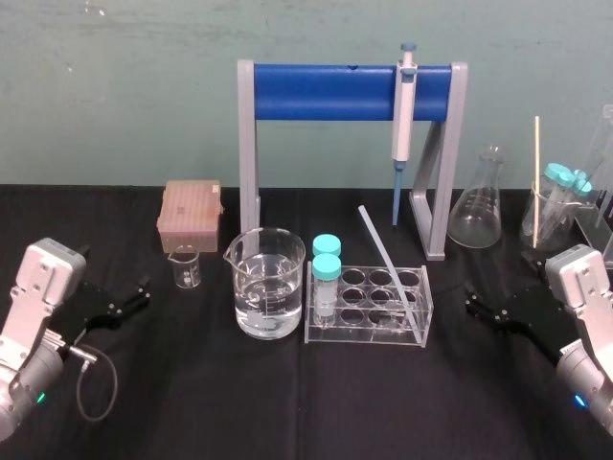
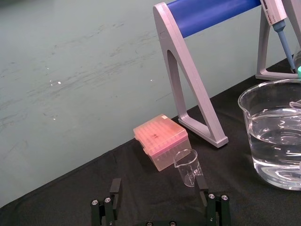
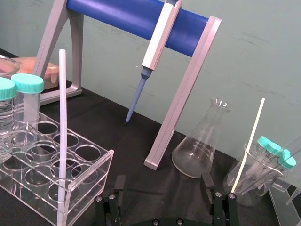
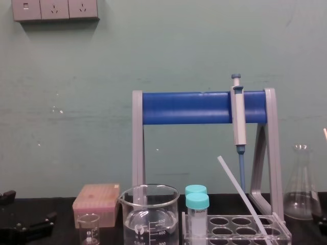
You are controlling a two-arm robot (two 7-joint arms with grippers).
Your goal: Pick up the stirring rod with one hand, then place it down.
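The stirring rod (image 1: 387, 259) is a thin translucent whitish rod. It leans in the clear tube rack (image 1: 418, 331), lower end in a right-hand well, top tilted back and left. It also stands out in the right wrist view (image 3: 62, 117) and the chest view (image 4: 240, 193). My right gripper (image 1: 471, 297) hovers low over the table to the right of the rack, open and empty, its fingers (image 3: 206, 182) spread wide. My left gripper (image 1: 139, 287) rests at the far left, open and empty (image 2: 159, 188), pointing toward the small beaker (image 2: 188, 167).
A large beaker of water (image 1: 266, 283) and two teal-capped tubes (image 1: 327, 273) stand left of the rod. Behind is a blue-barred stand (image 1: 350, 91) holding a pipette (image 1: 403, 120). A pink tip box (image 1: 190, 213), a conical flask (image 1: 479, 201) and a beaker with a pale stick (image 1: 536, 177) stand around.
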